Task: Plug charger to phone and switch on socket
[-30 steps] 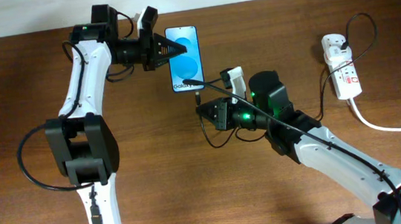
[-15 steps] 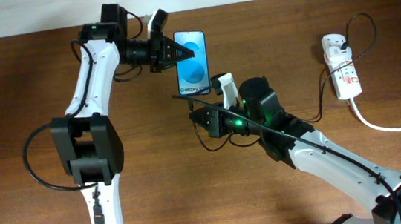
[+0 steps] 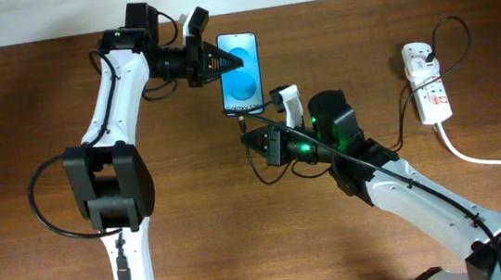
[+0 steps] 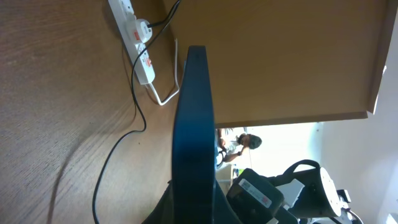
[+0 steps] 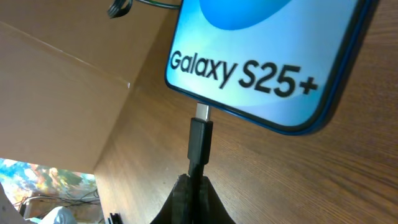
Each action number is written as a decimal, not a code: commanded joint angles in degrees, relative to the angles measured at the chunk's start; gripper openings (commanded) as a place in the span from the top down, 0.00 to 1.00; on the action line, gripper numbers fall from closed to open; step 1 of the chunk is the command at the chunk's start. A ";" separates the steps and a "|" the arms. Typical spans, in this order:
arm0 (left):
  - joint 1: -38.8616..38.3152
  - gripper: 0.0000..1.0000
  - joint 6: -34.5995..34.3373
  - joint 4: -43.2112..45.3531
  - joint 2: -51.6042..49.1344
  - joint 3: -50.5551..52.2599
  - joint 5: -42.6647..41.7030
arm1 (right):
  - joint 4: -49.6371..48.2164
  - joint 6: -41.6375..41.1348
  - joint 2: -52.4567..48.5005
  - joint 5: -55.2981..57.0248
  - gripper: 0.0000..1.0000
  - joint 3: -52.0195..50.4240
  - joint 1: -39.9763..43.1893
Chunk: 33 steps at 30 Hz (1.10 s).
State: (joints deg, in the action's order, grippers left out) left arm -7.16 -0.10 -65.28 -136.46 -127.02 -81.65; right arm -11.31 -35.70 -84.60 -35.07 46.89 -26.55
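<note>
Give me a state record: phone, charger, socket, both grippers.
phone: screen lit, gripped at a side edge
left gripper: shut on phone
charger: plug tip at phone's bottom port, metal showing, not fully in
right gripper: shut on charger behind the plug
socket: apart from both grippers, switch state unreadable

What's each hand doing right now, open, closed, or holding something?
Left hand: closed, holding the phone.
Right hand: closed, holding the charger plug.
</note>
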 commanded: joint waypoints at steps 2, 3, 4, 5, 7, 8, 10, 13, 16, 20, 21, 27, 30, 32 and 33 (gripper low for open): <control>0.26 1.00 -0.15 0.37 0.50 -0.55 -3.02 | -0.48 0.92 -0.04 -1.84 0.96 0.20 0.37; 0.61 1.00 -0.15 0.61 0.50 -0.55 -3.06 | -0.48 0.92 -0.04 -1.99 0.96 0.20 0.37; 0.96 1.00 -0.15 0.59 0.50 -0.55 -3.56 | -0.48 0.92 -0.04 -1.97 0.96 0.20 0.39; 1.46 1.00 -0.15 0.57 0.50 -0.55 -4.70 | -0.50 0.92 -0.04 -1.95 0.96 0.20 0.44; 1.81 1.00 -0.15 0.57 0.50 -0.55 -4.74 | -0.48 0.72 -0.04 -2.03 0.96 0.20 1.46; 1.81 1.00 -0.15 0.59 0.50 -0.55 -4.74 | -0.48 0.72 -0.04 -1.99 0.96 0.20 1.51; 1.79 1.00 -0.13 0.59 0.50 -0.55 -4.70 | -0.90 0.72 -0.04 -1.97 0.96 0.20 1.51; 1.79 1.00 -0.13 0.61 0.50 -0.55 -4.55 | -1.36 0.72 -0.04 -1.95 0.96 0.20 1.51; 1.79 1.00 -0.13 0.59 0.50 -0.55 -4.55 | -1.38 0.70 -0.04 -1.95 0.96 0.20 1.51; 1.53 1.00 -0.15 0.59 0.50 -0.55 -4.57 | -1.36 -0.20 -0.07 -1.77 0.96 0.20 1.51; 1.53 1.00 -0.15 0.59 0.50 -0.55 -4.57 | -1.36 -0.20 -0.07 -1.77 0.96 0.20 1.51; 1.51 1.00 -0.13 0.59 0.50 -0.55 -4.57 | -1.33 -0.37 -0.07 -1.77 0.96 0.20 1.51; 1.53 1.00 -0.13 0.59 0.50 -0.55 -4.57 | -1.33 -0.37 -0.07 -1.75 0.96 0.20 1.51; 1.51 1.00 -0.13 0.59 0.50 -0.55 -4.57 | -1.33 -0.39 -0.09 -1.77 0.96 0.20 1.44; 1.51 1.00 -0.13 0.59 0.50 -0.55 -4.57 | -1.33 -0.68 -0.11 -1.75 0.96 0.20 1.44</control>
State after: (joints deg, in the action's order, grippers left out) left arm -5.50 -0.08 -64.86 -136.46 -127.02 -83.15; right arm -12.27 -36.07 -84.60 -36.14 46.89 -25.26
